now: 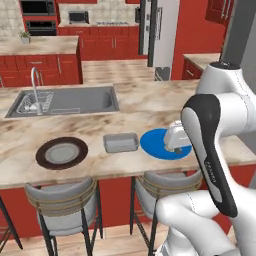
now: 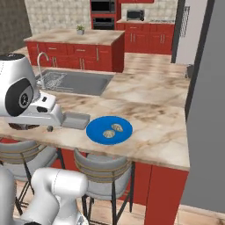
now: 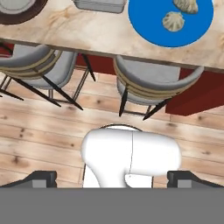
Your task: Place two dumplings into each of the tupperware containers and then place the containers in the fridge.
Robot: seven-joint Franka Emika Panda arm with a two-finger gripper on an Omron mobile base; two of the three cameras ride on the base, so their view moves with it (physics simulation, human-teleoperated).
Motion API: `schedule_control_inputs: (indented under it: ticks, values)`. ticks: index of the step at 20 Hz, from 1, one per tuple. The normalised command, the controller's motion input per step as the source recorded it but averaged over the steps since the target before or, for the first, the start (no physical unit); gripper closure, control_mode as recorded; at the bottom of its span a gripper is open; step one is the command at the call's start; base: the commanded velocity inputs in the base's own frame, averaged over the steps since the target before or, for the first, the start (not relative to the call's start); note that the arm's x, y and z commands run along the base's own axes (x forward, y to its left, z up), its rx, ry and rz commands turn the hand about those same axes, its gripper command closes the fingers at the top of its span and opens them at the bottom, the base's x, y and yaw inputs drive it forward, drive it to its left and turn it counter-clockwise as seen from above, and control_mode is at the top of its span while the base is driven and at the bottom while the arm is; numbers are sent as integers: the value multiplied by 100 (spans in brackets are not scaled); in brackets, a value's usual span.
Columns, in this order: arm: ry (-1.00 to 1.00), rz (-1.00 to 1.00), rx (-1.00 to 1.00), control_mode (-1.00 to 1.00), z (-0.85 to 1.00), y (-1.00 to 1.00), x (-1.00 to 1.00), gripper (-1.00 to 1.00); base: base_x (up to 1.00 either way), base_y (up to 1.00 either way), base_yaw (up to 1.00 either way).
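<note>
Dumplings (image 2: 113, 130) sit as a pair on the blue plate (image 2: 94, 132), two pale crinkled lumps lying close together near its middle; from my hand view I see them (image 3: 173, 20) at the top right, on the same blue disc (image 3: 148, 26). My fingers (image 3: 41, 178) stand spread as wide as they go, their dark tips far apart at the bottom of the hand view, with nothing between them. My gripper (image 3: 112, 179) hangs over the wooden floor in front of the counter (image 1: 150, 107), looking down on two grey stools (image 3: 148, 85) tucked under the counter's edge. One tupperware container (image 1: 120, 142), a shallow translucent grey tray, lies on the marble counter just left of the blue plate and apart from it; it looks empty from the left base view. Left of that tray, well apart, rests a round dark-brown plate (image 1: 62, 152) with a grey centre. Behind these, a grey sink (image 1: 67, 101) with a curved tap (image 1: 35, 85) is set into the counter. My white hand shows over the right part of the blue plate in the left base view, hiding part of it. A tall grey surface (image 2: 208, 110) rises at the right of the right base view; I cannot tell whether it is the fridge.
</note>
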Motion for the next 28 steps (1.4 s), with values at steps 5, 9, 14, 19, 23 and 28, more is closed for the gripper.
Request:
schedule_control_inputs:
  ticks: [5, 9, 14, 19, 23, 28]
  values:
    - [0, 0, 0, 100, 0, 0, 0, -100, 17, -9, -35]
    - [0, 0, 0, 100, 0, 0, 0, -100, 38, 0, -47]
    - [0, 0, 0, 100, 0, 0, 0, -100, 51, 0, -7]
    - [0, 0, 0, 100, 0, 0, 0, -100, 58, 0, 0]
    - [1, 0, 2, -100, -15, -4, 75, -100, 25, 0, 0]
    - [3, 0, 3, -100, -47, -23, 100, -100, 0, 0, 0]
